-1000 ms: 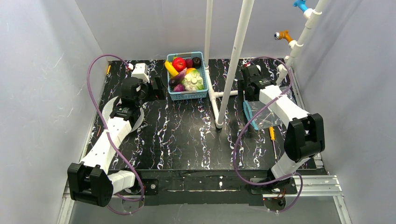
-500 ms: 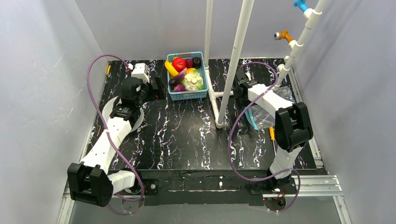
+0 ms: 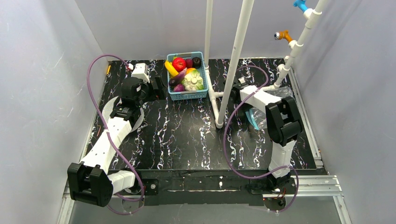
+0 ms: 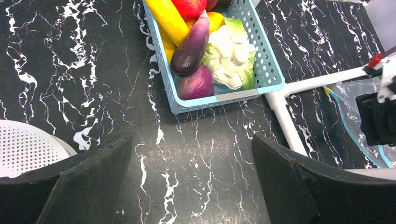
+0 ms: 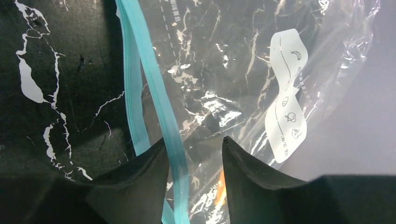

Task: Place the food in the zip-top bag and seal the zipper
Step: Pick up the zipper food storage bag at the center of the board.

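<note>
Table [image 3: 187,135]: black with white veining, closed in by grey walls, with a white pipe [image 3: 236,51] frame standing toward the back.
Left gripper [image 4: 190,147]: the fingers are spread wide and hold nothing, with bare table under the gap.
Basket [image 4: 267,65]: light blue, straight ahead of the left fingers, a little beyond their tips.
Food: all of it lies in the basket. The banana [image 4: 169,18] runs along the side toward the finger at the view's left, and the apple [image 4: 189,5] sits at the far end. One eggplant [image 4: 191,42] slants across the middle. A second purple piece [image 4: 196,84] lies in the corner nearest the fingertips, against the cabbage [image 4: 229,56].
Right gripper [image 5: 194,144]: the fingers are partly drawn together with a clear gap between them, not clamped, and they straddle the bag's mouth edge.
Bag [image 5: 233,70]: clear and crumpled, lying on the table ahead of the right fingers and spreading past the finger at the view's right. It carries a white label [image 5: 285,93].
Zipper [image 5: 154,84]: a teal strip that runs from far ahead into the gap and hugs the inner face of the finger at the view's left. Whether that tip touches it is hard to say.
</note>
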{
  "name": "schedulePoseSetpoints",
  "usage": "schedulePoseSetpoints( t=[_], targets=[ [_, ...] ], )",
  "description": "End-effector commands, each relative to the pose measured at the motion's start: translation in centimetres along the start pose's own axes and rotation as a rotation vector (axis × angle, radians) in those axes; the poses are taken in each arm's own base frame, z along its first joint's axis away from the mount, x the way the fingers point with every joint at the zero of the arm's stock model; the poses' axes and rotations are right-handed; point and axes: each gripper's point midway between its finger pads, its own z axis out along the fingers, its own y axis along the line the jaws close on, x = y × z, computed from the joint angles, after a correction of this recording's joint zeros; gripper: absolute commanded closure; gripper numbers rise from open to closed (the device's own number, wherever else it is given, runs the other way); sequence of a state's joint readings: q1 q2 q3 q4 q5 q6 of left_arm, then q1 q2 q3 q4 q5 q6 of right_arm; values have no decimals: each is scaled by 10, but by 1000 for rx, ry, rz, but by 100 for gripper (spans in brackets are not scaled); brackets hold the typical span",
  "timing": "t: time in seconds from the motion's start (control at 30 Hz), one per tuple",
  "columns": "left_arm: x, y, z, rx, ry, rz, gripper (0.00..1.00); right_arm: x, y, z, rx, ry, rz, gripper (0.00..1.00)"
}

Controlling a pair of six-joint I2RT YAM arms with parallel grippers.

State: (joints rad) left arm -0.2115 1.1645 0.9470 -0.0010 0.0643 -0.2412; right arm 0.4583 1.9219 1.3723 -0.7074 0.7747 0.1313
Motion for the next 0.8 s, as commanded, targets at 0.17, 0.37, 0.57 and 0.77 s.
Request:
schedulePoseSetpoints(
  t=[0.17, 0.37, 0.57, 0.77],
  targets=[
    [-19, -7, -3, 20, -44, 1, 2, -24, -21, -22, 83, -91, 38, 84],
    [-17, -7, -2, 18, -39, 0, 2, -33, -43, -59, 22, -192, 194, 99],
    [-18, -9, -2, 25, -39, -3, 2, -15, -73, -102, -57, -305, 402, 99],
    [-15, -14, -1, 48, -25, -22, 2, 2, -94, -162, -276, -515, 545, 99]
  ],
)
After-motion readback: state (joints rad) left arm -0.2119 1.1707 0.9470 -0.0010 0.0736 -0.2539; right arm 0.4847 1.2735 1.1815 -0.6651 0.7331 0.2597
